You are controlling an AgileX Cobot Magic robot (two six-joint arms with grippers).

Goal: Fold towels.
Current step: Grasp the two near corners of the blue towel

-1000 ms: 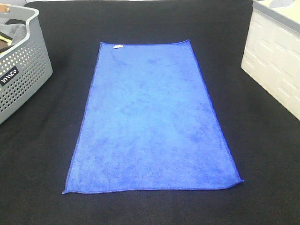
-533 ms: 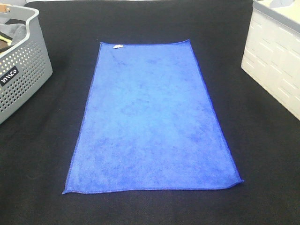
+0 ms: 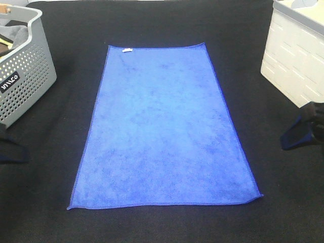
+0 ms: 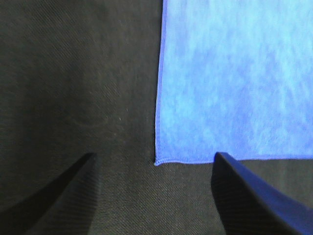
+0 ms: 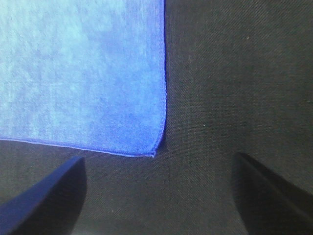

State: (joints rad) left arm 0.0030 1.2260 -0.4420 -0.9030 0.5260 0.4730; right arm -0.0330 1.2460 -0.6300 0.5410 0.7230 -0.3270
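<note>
The royal-blue towel (image 3: 164, 126) lies flat and spread out on the black table, its small white tag (image 3: 126, 49) at the far left corner. My left gripper (image 3: 11, 150) shows at the left edge of the exterior view, apart from the towel. In the left wrist view it (image 4: 154, 155) is open, with the towel's near left corner (image 4: 157, 161) between its fingertips. My right gripper (image 3: 299, 135) shows at the right edge. In the right wrist view it (image 5: 159, 157) is open, with the near right corner (image 5: 152, 153) between its fingertips. Neither holds anything.
A grey perforated basket (image 3: 25, 76) with dark cloth in it stands at the far left. A white slotted crate (image 3: 296, 55) stands at the far right. Black cloth (image 3: 162, 223) covers the table around the towel.
Both grippers have come into the exterior view, one at the left edge and one at the right edge. The towel has not moved.
</note>
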